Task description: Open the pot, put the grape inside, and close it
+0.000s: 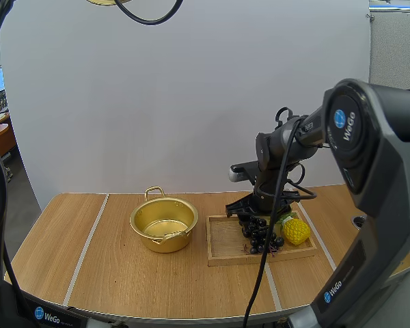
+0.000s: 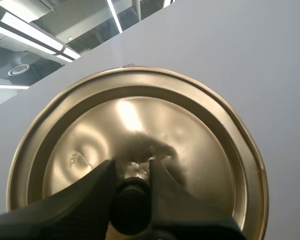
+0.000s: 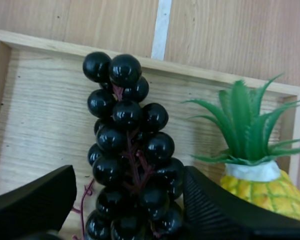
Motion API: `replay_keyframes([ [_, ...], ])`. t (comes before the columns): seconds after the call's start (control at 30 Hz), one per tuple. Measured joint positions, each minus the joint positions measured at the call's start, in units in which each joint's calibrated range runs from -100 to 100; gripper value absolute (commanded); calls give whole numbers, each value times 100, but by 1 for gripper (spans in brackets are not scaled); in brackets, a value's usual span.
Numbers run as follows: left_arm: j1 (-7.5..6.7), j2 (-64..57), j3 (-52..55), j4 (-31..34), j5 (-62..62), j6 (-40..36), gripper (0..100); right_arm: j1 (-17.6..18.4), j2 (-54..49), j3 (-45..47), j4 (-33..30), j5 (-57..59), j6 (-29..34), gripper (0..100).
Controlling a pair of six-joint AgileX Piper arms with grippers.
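The gold pot point(image 1: 162, 225) stands open on the table, nothing inside it. Its gold lid point(image 2: 140, 130) hangs in the air, my left gripper point(image 2: 132, 177) shut on the black knob at its centre. A bunch of dark grapes point(image 3: 125, 115) lies on the wooden tray point(image 3: 35, 125). My right gripper point(image 3: 129, 172) is open, one finger on each side of the bunch's lower end. From above, my right gripper point(image 1: 249, 210) sits low over the grapes point(image 1: 261, 236) in the tray point(image 1: 225, 246), right of the pot.
A toy pineapple point(image 1: 295, 231) lies in the tray just right of the grapes, close to my right finger point(image 3: 215, 210). Bare wooden table point(image 1: 89, 260) spreads left of and in front of the pot.
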Motion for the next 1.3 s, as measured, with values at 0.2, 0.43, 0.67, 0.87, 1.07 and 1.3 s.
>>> replay_keyframes([
  [0.2, 0, 0, 0, 0, 0, 0, 0, 0, 72, 0, -43, -195, 0, 100],
  [0.43, 0, 0, 0, 0, 0, 0, 0, -40, 159, 0, -123, -332, 0, 100],
  [0.67, 0, 0, 0, 0, 0, 0, 0, -40, 515, 0, -133, -332, 0, 100],
  [0.87, 0, 0, 0, 0, 0, 0, 0, -40, 557, 0, -133, -394, 0, 100],
  [1.07, 0, 0, 0, 0, 0, 0, 0, -40, 557, 0, -133, -446, 0, 88],
  [1.3, 0, 0, 0, 0, 0, -8, 0, -40, 557, -16, 3, -281, -98, 0],
])
